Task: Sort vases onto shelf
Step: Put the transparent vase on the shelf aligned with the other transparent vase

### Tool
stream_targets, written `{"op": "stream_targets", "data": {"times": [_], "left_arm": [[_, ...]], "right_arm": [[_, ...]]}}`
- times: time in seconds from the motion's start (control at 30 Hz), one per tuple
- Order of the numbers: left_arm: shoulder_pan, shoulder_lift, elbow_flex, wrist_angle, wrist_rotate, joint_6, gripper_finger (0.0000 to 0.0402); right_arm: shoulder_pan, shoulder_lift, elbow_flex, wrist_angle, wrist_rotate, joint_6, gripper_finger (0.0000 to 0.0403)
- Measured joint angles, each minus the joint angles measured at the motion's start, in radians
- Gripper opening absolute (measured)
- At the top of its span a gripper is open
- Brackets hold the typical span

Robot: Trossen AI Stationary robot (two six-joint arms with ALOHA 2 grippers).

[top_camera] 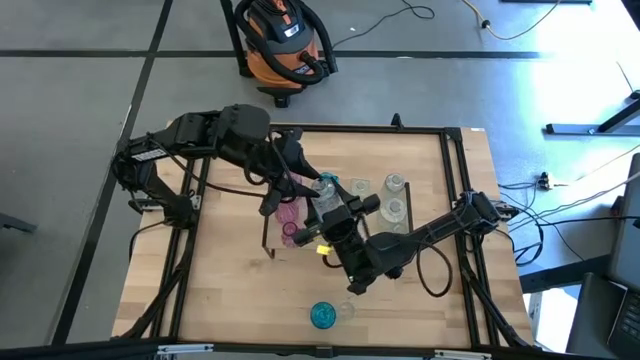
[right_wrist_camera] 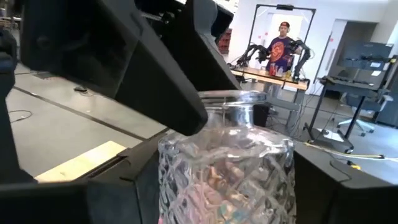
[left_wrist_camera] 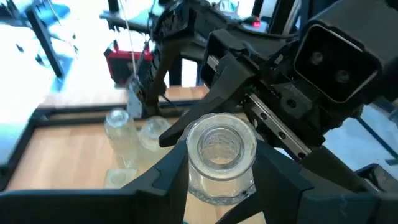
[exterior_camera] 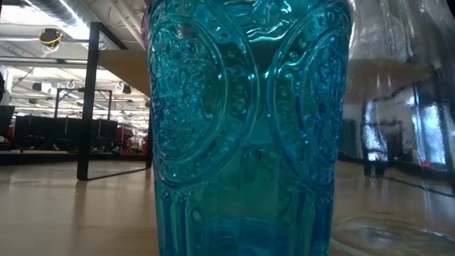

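Observation:
A clear glass vase hangs in the air over the middle of the table, between my two grippers. My left gripper reaches in from the table's left and is part open around its mouth. My right gripper comes in level from the right; its fingers stand wide on either side of the vase's patterned body. Two pink vases stand below on the shelf, a light-wood board on a dark end bracket. A teal vase stands on its base near the table's front edge. My left gripper has its two fingers part open around the clear vase's mouth, not yet gripping. The fingers slant down from the table's left. The vase is tilted, mouth toward my left gripper, lifted clear. My right gripper's fingers flank the vase's body; they hold it.
Several clear vases stand toward the far right of the table, one more beside the teal vase. An orange shop vacuum sits on the floor beyond the far edge. A person stands at a distant table.

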Motion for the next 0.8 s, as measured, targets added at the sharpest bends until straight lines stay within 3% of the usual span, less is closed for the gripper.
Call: {"op": "stream_targets", "data": {"times": [0.23, 0.8], "left_arm": [[-0.027, -0.001, 0.002, 0.015, -0.093, 0.061, 0.0140], [0.000, -0.001, 0.000, 0.028, -0.077, 0.084, 0.0138]], "right_arm": [[0.000, -0.040, 0.000, 0.015, 0.003, -0.021, 0.0283], [0.019, -0.053, 0.000, 0.028, 0.007, -0.098, 0.0298]]}}
